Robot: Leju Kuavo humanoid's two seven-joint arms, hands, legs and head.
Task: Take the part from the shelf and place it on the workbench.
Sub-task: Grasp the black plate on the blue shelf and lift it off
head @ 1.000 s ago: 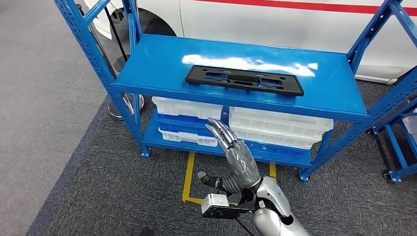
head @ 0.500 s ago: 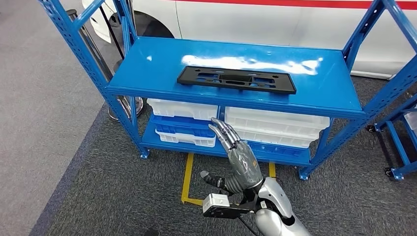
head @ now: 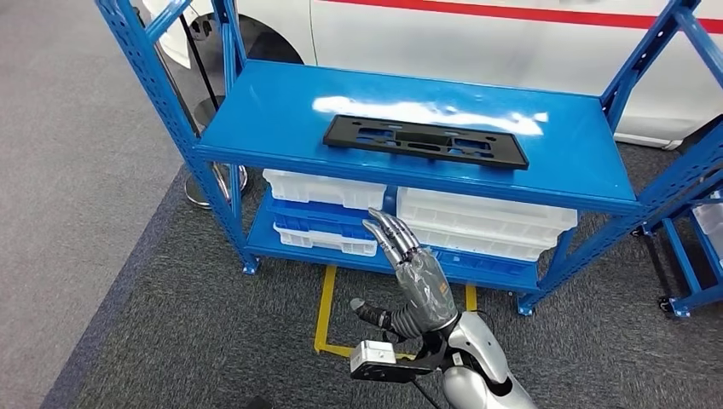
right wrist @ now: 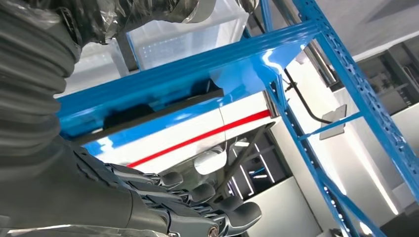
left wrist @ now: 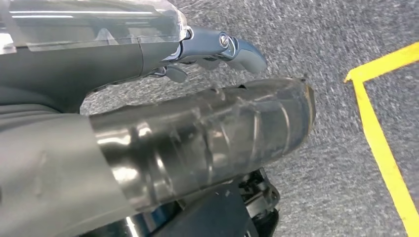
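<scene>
The part, a long flat black plate point(head: 425, 141) with cut-outs, lies on the top board of the blue shelf point(head: 281, 111). My right hand point(head: 413, 273) is raised in front of the lower level, below and short of the plate. Its fingers are stretched out towards the shelf, its thumb is spread to the side, and it holds nothing. In the right wrist view the same hand point(right wrist: 188, 212) faces the shelf's blue front beam point(right wrist: 173, 79). My left hand point(left wrist: 197, 138) hangs over the grey carpet with nothing in it.
White bins point(head: 486, 217) and blue crates fill the lower shelf. Yellow floor tape point(head: 325, 307) marks the carpet in front. A white vehicle with a red stripe point(head: 477, 43) stands behind. Another blue rack point(head: 691, 256) is at the right, a round stand base point(head: 213, 183) at the left.
The whole view has swayed a little left and back, so the camera moved. My right hand keeps its stretched-out pose below the shelf, and the plate has not moved on the board.
</scene>
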